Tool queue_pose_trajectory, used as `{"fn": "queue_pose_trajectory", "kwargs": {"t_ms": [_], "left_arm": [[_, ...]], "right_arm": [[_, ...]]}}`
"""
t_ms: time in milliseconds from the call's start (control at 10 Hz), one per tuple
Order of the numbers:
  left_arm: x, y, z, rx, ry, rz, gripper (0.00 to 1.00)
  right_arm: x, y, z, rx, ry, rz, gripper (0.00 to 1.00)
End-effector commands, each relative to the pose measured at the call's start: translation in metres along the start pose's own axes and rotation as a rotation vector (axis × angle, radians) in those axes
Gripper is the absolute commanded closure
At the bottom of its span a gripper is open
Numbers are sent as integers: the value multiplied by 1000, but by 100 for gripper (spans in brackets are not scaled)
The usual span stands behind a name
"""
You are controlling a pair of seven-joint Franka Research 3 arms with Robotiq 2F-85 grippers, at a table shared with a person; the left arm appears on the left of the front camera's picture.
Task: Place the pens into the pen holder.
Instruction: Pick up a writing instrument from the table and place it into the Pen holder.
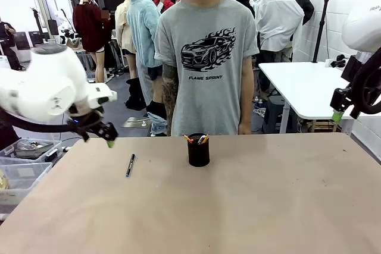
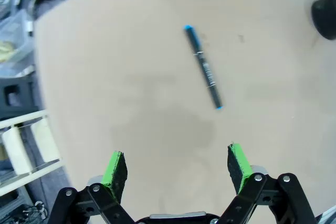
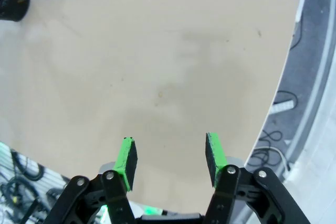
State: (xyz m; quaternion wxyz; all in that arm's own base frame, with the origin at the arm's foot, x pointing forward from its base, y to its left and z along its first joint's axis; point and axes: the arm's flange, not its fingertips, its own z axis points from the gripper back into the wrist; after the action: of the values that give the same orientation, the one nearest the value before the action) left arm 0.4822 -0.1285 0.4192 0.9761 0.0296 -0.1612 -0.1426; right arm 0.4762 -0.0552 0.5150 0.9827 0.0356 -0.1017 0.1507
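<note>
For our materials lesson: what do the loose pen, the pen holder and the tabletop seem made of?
Pen: likely plastic, dark barrel, blue ends. Pen holder: black, matte; metal mesh or plastic, unclear. Tabletop: light brown, matte, probably wood board.

I see a tan table (image 1: 268, 206) filling the lower half of the front view. At top centre a person (image 1: 205, 75) in a grey car-print T-shirt stands behind its far edge. A white table (image 1: 297, 84) sits at right and plastic bins (image 1: 24, 173) at lower left. At the right edge of the right wrist view lie a power strip (image 3: 281, 103) and cables (image 3: 265, 153).
</note>
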Motion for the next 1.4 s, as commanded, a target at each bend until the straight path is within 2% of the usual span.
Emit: {"fn": "queue_pose_trajectory", "kwargs": {"t_ms": [0,200,600,700,800,900,1000,1100,1300], "left_arm": [[45,3,-28,-147,75,-88,0],[61,-9,-73,-146,164,-57,0],[74,-10,-111,-87,169,6,0],[75,-8,-119,-84,180,44,0],[69,-5,-106,-121,160,-15,0],[69,-5,-106,-121,160,-15,0],[69,-5,-115,-113,173,9,0],[68,-4,-114,-112,140,30,0],[76,-7,-133,-112,183,53,0]], "right_arm": [[-1,0,0,-7,-2,0,34],[-1,0,0,-7,-2,0,34],[-1,0,0,-7,-2,0,34],[-1,0,0,-7,-2,0,34],[-1,0,0,-7,-2,0,34],[-1,0,0,-7,-2,0,34],[-1,0,0,-7,-2,0,34],[-1,0,0,-7,-2,0,34],[-1,0,0,-7,-2,0,34]]}}
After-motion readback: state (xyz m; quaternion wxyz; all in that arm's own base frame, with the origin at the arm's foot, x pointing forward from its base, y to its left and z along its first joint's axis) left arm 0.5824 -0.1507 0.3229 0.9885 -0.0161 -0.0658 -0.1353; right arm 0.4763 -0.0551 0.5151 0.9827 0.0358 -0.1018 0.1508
